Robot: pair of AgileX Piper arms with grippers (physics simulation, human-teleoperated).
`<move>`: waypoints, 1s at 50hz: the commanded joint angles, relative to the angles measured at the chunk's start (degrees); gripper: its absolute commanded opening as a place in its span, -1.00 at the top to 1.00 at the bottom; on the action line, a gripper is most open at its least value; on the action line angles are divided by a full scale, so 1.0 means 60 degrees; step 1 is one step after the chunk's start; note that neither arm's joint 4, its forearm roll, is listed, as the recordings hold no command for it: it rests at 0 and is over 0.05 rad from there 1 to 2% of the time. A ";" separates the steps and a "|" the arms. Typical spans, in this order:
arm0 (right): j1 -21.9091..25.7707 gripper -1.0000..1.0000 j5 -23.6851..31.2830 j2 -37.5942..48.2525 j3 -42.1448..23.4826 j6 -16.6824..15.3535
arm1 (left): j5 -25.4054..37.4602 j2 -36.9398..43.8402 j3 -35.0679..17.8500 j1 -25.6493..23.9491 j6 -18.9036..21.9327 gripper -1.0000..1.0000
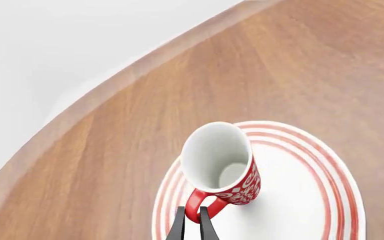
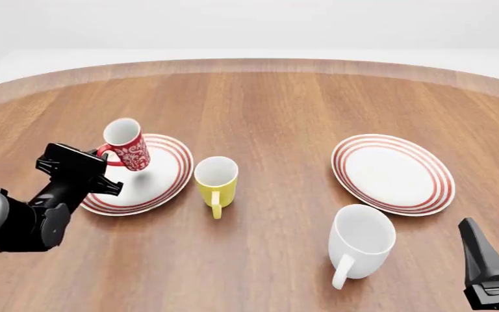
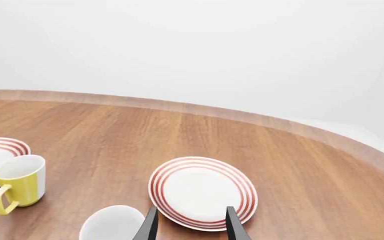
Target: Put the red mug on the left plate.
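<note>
**Red mug over the left plate, held by its handle**

The red mug point(image 1: 222, 162) hangs tilted above the left plate point(image 1: 312, 200), near the tabletop's left edge. The left gripper point(image 1: 193, 222) is clamped on its handle; the next move is straight down. The right gripper point(image 3: 190, 222) rests apart, far away.

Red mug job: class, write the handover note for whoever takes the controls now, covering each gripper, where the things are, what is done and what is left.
Left gripper: shut on the handle of the red mug, holding it tilted over the left plate.
Right gripper: open, holding nothing, near the white mug and the right plate.
Done: the mug has been picked up and brought to the plate. Whether its base touches the plate cannot be told.
Left: level it, set it down, open the fingers, back away. The yellow mug stands just right of the plate, so take care when retreating.
</note>
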 commanded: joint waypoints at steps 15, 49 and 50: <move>0.0000 -1.00 0.0005 0.0000 -0.0010 -0.0004 | -0.0198 0.0331 -0.0006 0.0078 -0.0086 1.00; -0.0001 -1.00 -0.0017 0.0000 -0.0002 0.0004 | 0.0133 0.0502 -0.0232 0.0093 -0.0329 -1.00; 0.0003 -1.00 -0.0020 0.0000 -0.0001 0.0002 | 0.0143 0.0501 -0.0235 0.0099 -0.0344 -1.00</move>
